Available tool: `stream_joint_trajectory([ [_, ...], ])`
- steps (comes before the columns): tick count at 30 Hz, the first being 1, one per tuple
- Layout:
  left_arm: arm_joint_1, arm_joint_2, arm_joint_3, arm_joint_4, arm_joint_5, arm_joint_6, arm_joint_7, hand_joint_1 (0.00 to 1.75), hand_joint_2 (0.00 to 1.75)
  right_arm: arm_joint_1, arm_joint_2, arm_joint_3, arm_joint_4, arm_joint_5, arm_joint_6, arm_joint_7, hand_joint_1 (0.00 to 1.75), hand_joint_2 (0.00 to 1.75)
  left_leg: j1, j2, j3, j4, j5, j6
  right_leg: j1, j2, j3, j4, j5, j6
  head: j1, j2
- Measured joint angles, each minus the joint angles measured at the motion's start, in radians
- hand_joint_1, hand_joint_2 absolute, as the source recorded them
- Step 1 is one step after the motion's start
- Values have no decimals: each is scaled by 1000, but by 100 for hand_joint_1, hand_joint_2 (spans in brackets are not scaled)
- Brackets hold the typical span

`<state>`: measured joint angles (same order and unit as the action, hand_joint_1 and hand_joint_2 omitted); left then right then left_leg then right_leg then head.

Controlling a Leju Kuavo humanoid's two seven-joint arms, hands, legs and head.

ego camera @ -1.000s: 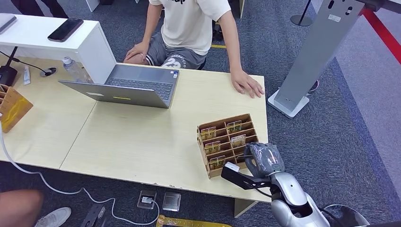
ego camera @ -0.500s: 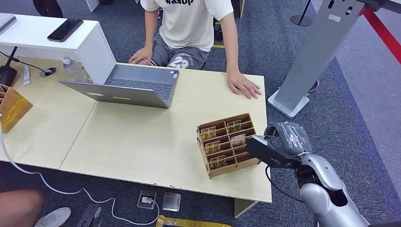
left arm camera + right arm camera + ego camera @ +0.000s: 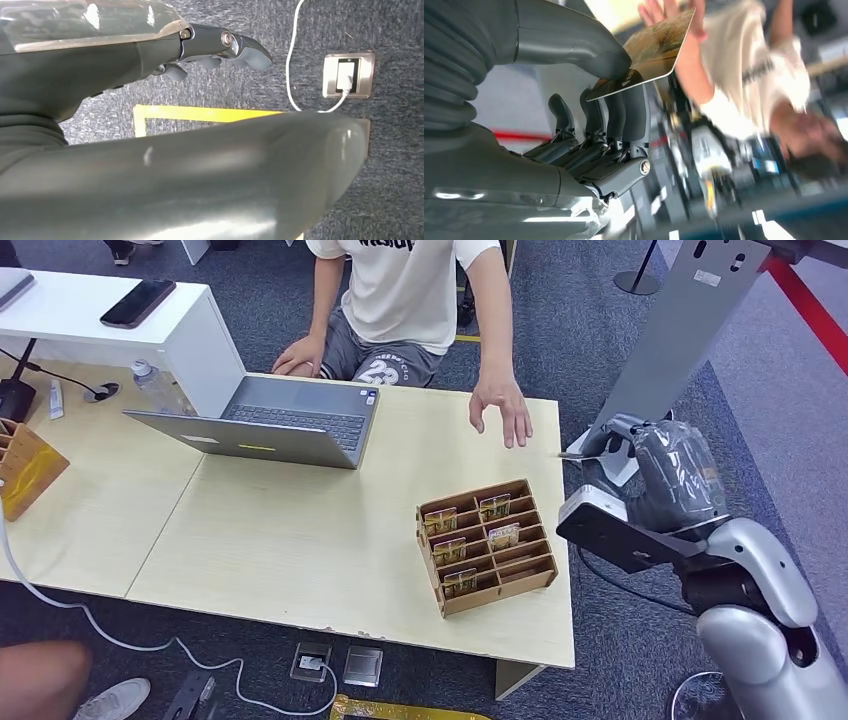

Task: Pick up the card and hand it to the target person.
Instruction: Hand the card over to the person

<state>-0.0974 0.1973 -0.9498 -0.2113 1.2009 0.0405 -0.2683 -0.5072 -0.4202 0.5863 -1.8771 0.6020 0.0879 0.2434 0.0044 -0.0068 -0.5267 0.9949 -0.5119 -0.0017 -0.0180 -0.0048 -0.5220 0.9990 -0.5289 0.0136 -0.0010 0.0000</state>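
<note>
At the head view's right, a thin gold-printed card (image 3: 659, 47) is being pinched by the grey right hand (image 3: 655, 475); its long axis is being pointed up-left toward the person's raised open hand (image 3: 503, 408), just apart.

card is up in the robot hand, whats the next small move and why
Probably ease the right robot hand a little further toward the person's hand. The card is pinched between thumb and fingers, and the person's hand is lifted off the table with a gap between it and the card.
</note>
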Motion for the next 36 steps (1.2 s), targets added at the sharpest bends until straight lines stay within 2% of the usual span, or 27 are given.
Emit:
stream_joint_trajectory([
  [5, -7, -11, -7, 0, -14, -1, -4, 0, 0, -28, 94, 28, 105, 172, -290, -133, 131, 175, 0, 0, 0, 0, 0, 0, 0, 0, 0, 0, 0, 0, 0, 0],
  [11, -26, -23, -15, 0, -25, 2, 1, 0, 0, -72, 196, 55, 323, 191, -514, -259, 131, 175, 0, -1, 0, 0, 0, 0, 0, -1, 0, 1, 0, 0, 0, 0],
  [18, -31, -31, -17, 0, -27, -12, -2, 0, 0, -106, 285, 75, 554, 159, -569, -306, 131, 175, 0, -1, -1, 0, 0, 0, 0, -1, 0, 1, 0, 0, -1, 0],
  [26, -23, -33, -28, 0, -22, -30, -17, 0, 0, -116, 343, 91, 709, 143, -583, -327, 131, 175, 0, -1, -1, 0, 0, 0, 0, -1, -1, 1, 0, 0, 0, 0],
  [30, -18, -33, -30, 0, -22, -41, -29, 0, 175, -117, 358, 96, 748, 138, -592, -334, 0, 175, 0, -1, -1, 0, 0, 0, 0, -1, -1, 1, 0, 0, 0, 0],
  [31, -18, -33, -30, 0, -24, -41, -31, 0, 175, -117, 360, 97, 753, 136, -593, -334, 0, 175, 0, -1, -1, 0, 0, 0, 0, -1, -1, 1, 0, 0, 0, 0],
  [35, -16, -33, -32, 0, -25, -28, -36, 0, 0, -114, 362, 99, 765, 95, -593, -339, 0, 175, 0, -1, 0, 0, 0, 0, 0, 0, -1, 1, 0, 0, 0, 0],
  [36, -15, -33, -33, 0, -20, -26, -37, 0, 0, -111, 362, 99, 764, 65, -589, -348, 0, 175, 0, 0, 0, 0, 0, 0, 0, 0, -1, 1, 0, 0, 0, 0],
])
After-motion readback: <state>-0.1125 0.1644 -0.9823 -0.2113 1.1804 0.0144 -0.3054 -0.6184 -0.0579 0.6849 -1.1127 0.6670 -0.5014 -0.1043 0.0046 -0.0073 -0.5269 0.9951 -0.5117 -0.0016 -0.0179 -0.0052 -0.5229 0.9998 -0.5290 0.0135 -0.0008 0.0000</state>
